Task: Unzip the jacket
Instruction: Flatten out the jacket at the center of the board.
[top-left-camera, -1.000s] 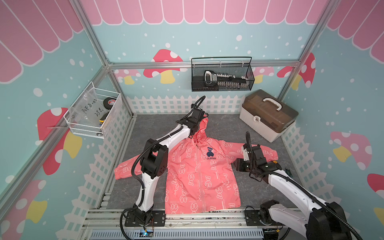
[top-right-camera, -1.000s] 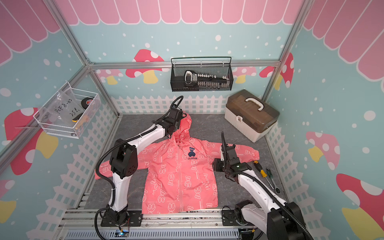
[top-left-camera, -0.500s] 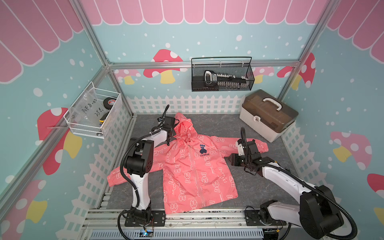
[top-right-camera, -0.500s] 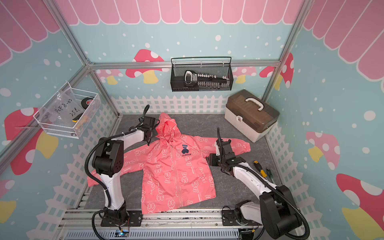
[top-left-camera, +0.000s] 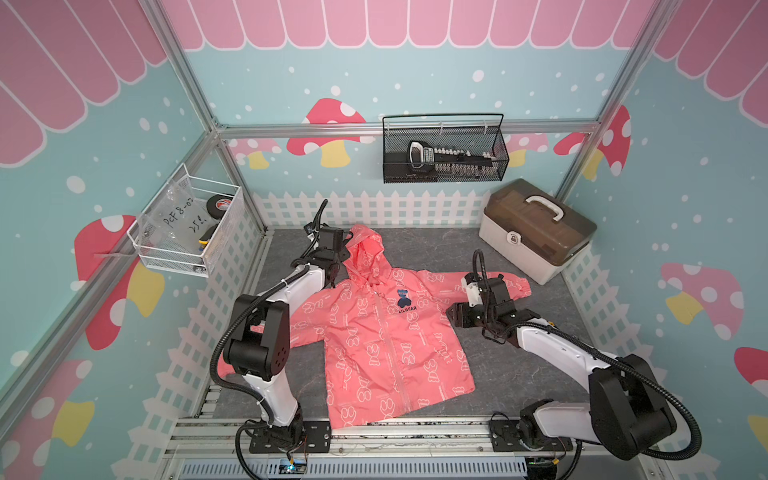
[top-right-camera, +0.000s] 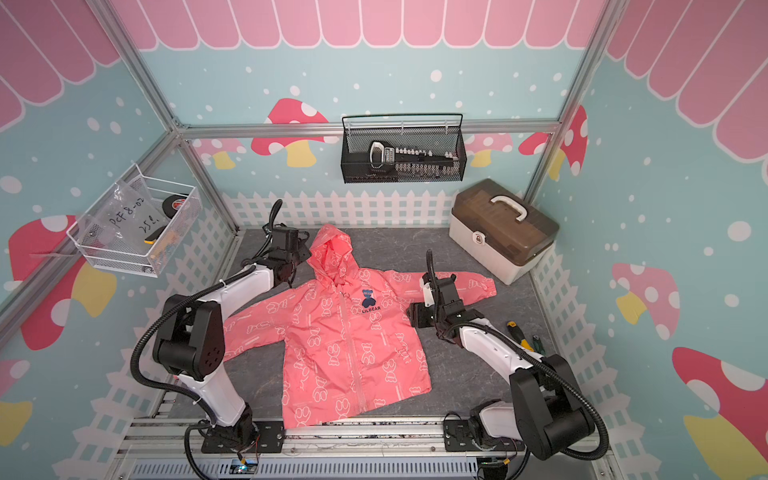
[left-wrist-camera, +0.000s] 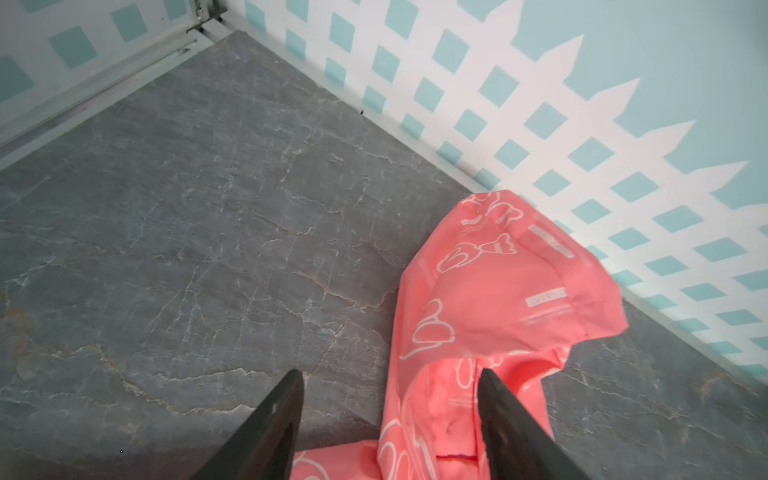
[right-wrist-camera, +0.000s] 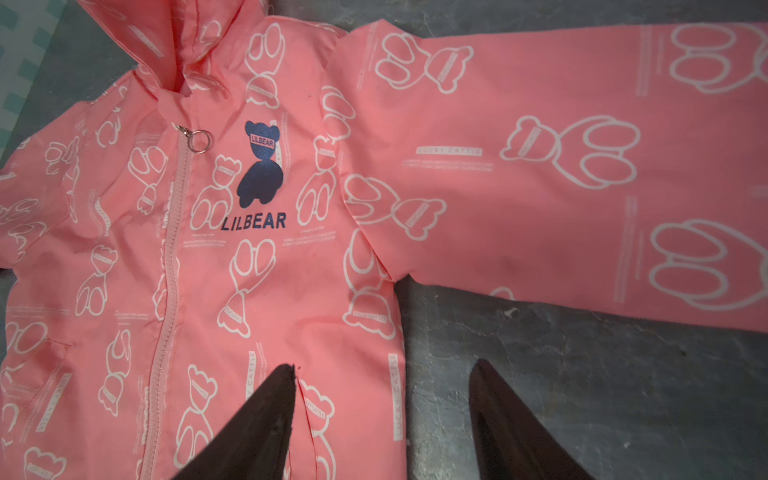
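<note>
Our left jaws stand open, gripping nothing, by the hood (left-wrist-camera: 498, 291) at 11 o'clock. The jacket (top-left-camera: 374, 345) lies zipped on the tabletop (top-left-camera: 498, 382), hood toward 12. Our right jaws gape empty at its 3 o'clock. Unpinned, we judge the thin fabric may drag when the ring (right-wrist-camera: 199, 141) is pulled.

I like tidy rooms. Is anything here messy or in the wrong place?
A little. What look like two screwdrivers lie loose on the floor beside the right arm, not in the toolbox. The jacket lies a bit crooked, its hood tipped to one side. Nothing looks spilled or torn.
</note>
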